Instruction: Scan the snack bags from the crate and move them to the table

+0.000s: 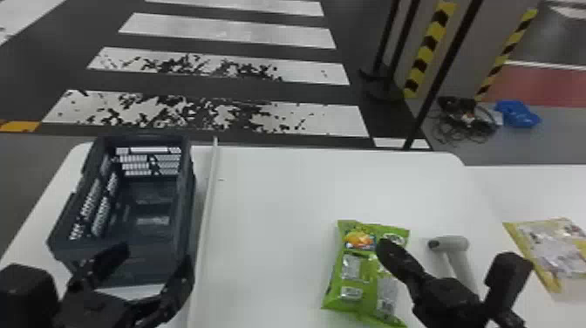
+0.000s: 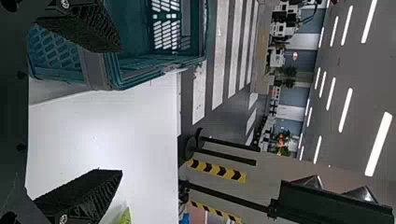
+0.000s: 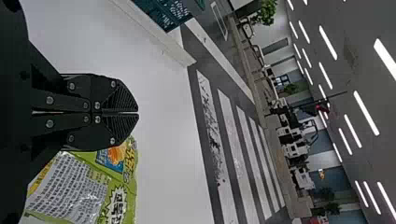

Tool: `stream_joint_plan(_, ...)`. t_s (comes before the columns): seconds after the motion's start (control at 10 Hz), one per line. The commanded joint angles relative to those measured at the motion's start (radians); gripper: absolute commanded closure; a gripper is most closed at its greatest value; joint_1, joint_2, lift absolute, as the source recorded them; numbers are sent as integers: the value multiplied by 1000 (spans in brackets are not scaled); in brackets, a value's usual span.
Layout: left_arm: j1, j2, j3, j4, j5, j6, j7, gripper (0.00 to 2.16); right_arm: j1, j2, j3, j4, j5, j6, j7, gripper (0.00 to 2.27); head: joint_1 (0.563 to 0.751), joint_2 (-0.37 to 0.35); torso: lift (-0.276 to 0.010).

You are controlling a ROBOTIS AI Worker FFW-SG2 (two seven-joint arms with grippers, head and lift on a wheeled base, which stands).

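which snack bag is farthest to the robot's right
The snack bag with yellow edges and a pale middle, right of the light grey handheld scanner. The bright green snack packaging lies to that scanner's left.

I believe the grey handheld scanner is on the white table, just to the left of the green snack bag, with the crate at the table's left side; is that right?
Not quite: the head view shows the scanner just to the right of the green snack bag. It is on the white table, with the crate at the table's left side.
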Motion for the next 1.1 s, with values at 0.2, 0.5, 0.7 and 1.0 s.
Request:
stream_joint_plan(0.2, -8, 0, 2, 4, 9, -3, 0, 70, 2, 20, 84, 172, 94, -351, -38, 2243, 695, -90, -95)
stream_joint_plan(0.5, -8, 2, 2, 1, 11, -3, 0, 70, 6, 18, 139, 276, 199, -562, -98, 2243, 695, -76, -95)
stream_joint_plan(0.7, -10, 0, 2, 0, 12, -18, 0, 70, 10, 17, 152, 316, 231, -608, -129, 2243, 695, -66, -95)
stream_joint_plan(1.0, -20, -2, -6, 3, 12, -24, 0, 66, 7, 15, 162, 410, 255, -716, -157, 2243, 695, -68, -95)
